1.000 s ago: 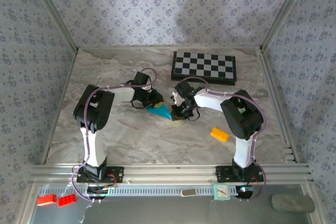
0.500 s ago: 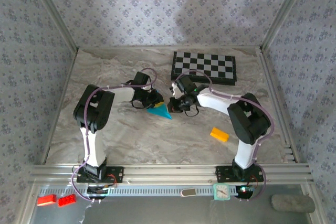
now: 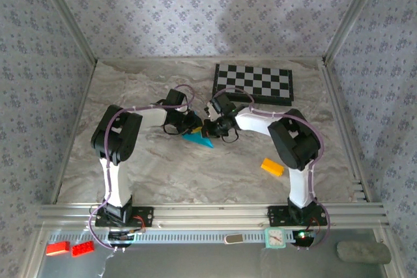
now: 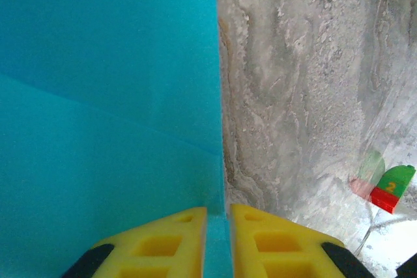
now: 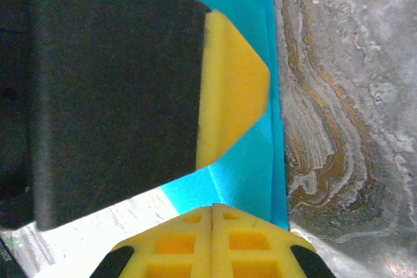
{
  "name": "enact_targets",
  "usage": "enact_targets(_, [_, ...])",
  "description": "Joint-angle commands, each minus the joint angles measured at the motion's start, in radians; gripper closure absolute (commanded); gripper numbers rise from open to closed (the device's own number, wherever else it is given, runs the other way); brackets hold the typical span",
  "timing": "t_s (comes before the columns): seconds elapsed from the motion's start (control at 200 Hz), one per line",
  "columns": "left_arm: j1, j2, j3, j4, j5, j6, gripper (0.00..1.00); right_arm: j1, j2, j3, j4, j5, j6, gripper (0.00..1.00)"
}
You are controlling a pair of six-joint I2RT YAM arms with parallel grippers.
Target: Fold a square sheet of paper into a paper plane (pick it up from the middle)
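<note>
Left jaws rest on the folded bright cyan-blue paper sheet [image 4: 104, 96], probably to steady it; right jaws, clenched empty, seem ready to press its crease.

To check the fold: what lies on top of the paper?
The left gripper rests on the paper, its finger over it; the right gripper, shut, at its edge. Paper beneath the finger is hidden.

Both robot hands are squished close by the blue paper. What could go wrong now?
1. The left gripper rests on the blue paper at its edge; a tug might tear it or let it slip out.
2. The right gripper, shut, sits right beside the left one's finger over the paper, so the two might bump and crumple it.
</note>
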Motion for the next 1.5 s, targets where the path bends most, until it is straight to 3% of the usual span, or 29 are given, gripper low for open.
enact_targets(0.0, [0.007, 0.013, -0.025, -0.089, -0.082, -0.022, 0.82, 0.007, 0.026, 0.001, 0.006, -0.012, 0.017, 0.99])
enact_targets(0.31, [0.015, -0.035, 0.026, -0.083, -0.051, -0.015, 0.81, 0.002, 0.06, -0.019, -0.089, 0.051, -0.034, 0.99])
enact_targets(0.63, [0.019, -0.157, -0.06, -0.002, -0.038, 0.032, 0.84, -0.004, 0.086, 0.008, -0.143, 0.076, -0.037, 0.99])
enact_targets(0.9, [-0.021, -0.137, -0.106, 0.003, -0.046, 0.054, 0.91, -0.003, 0.104, 0.029, -0.177, 0.061, -0.03, 0.99])
enact_targets(1.494, [-0.021, -0.045, -0.077, -0.035, -0.115, 0.098, 0.91, -0.012, 0.132, 0.031, -0.236, 0.076, -0.009, 1.0])
